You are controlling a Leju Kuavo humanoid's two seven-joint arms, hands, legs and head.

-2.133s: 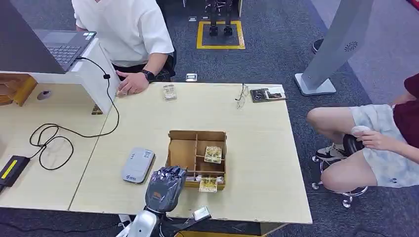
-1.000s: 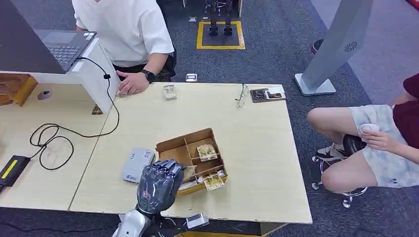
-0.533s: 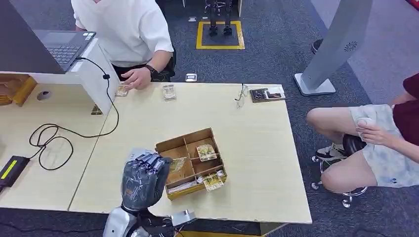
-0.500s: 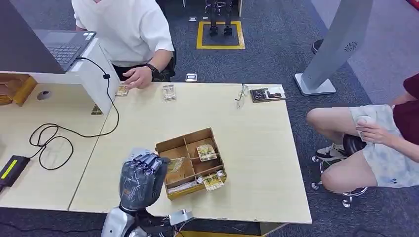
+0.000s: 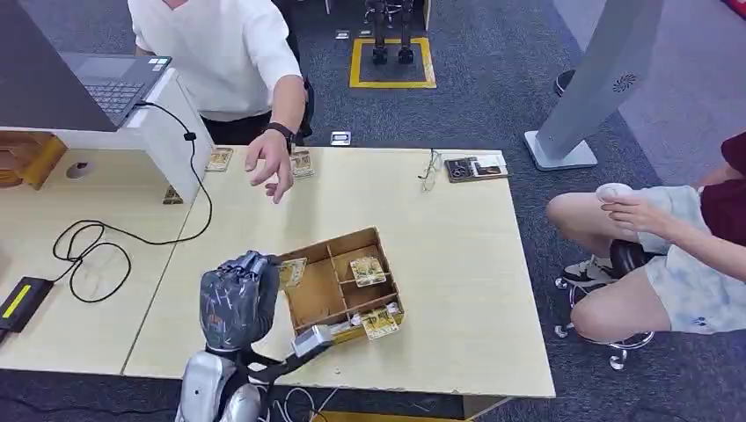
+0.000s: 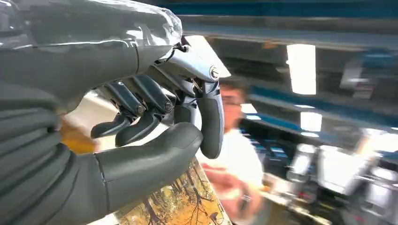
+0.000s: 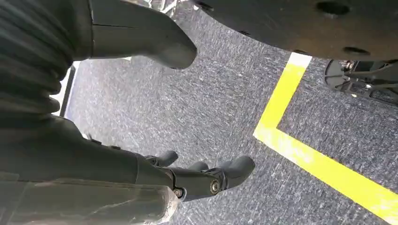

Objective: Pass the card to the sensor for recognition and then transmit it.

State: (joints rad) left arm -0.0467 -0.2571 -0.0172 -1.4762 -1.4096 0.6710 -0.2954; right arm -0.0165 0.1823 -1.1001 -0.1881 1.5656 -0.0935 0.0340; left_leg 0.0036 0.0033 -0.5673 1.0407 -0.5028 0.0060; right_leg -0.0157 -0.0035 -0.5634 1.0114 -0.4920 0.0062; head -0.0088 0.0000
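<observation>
Going left to right in the head view. Laptop (image 5: 106, 83) sits far left on a white stand; I can't read anything on it. Black cable (image 5: 97, 242) loops over the table (image 5: 457, 220) nearby.

My left hand (image 5: 239, 297) is at the near-left, just left of the wooden tray (image 5: 339, 286). It holds a card (image 5: 293, 271) pinched at one edge; the card sticks out right, over the tray's left rim. The left wrist view confirms it: thumb on one face of the card (image 6: 180, 204), darker fingers curled over the other. Card print is a yellow-orange forest picture, no legible text.

Handling guess: light, thin, fairly stiff, glossy, so it slips easily. The edge pinch leaves most of the face free for the sensor, which I don't see clearly here. I'd keep the pinch firm and avoid bending.

The tray holds more cards (image 5: 368, 270) in its compartments; print too small to read.

A person's hand (image 5: 268, 163) reaches over the far edge of the table, open, with a watch at the wrist. Two more cards lie beside it.

Right hand (image 7: 206, 180) hangs over grey carpet with yellow tape (image 7: 300, 154), fingers apart, holding nothing.

Another person sits far right.
</observation>
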